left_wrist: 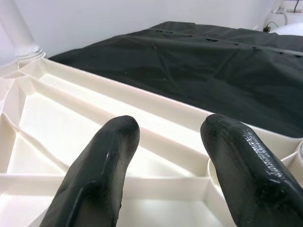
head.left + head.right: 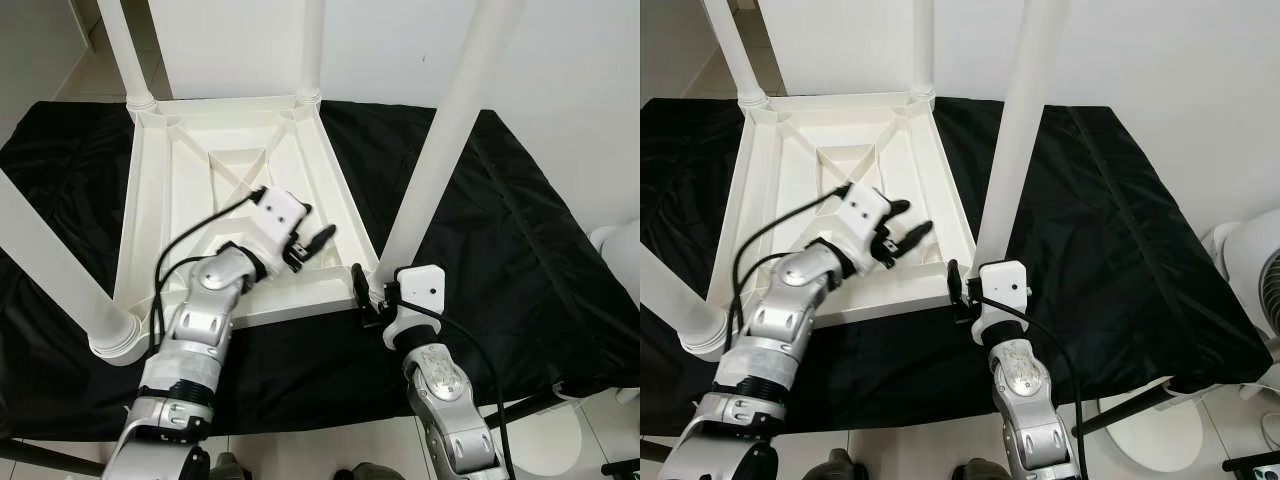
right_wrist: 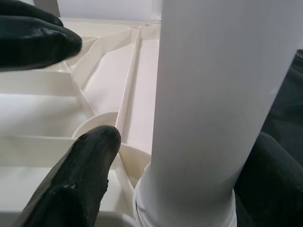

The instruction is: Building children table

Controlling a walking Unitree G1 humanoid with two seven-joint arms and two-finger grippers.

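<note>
White plastic children's table (image 2: 235, 190), lying upside down on the black-draped worktop (image 2: 520, 250), is getting its last leg (image 2: 440, 150) seated at five o'clock, the right end effector (image 2: 362, 292) straddling its base unclamped, the left end effector (image 2: 312, 243) hovering apart; next comes pressing it home.

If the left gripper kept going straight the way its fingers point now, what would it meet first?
Probably the raised side rim of the upturned table top: the left gripper, fingers open, hovers over the ribbed underside, pointing toward that edge. Depth is uncertain.
</note>
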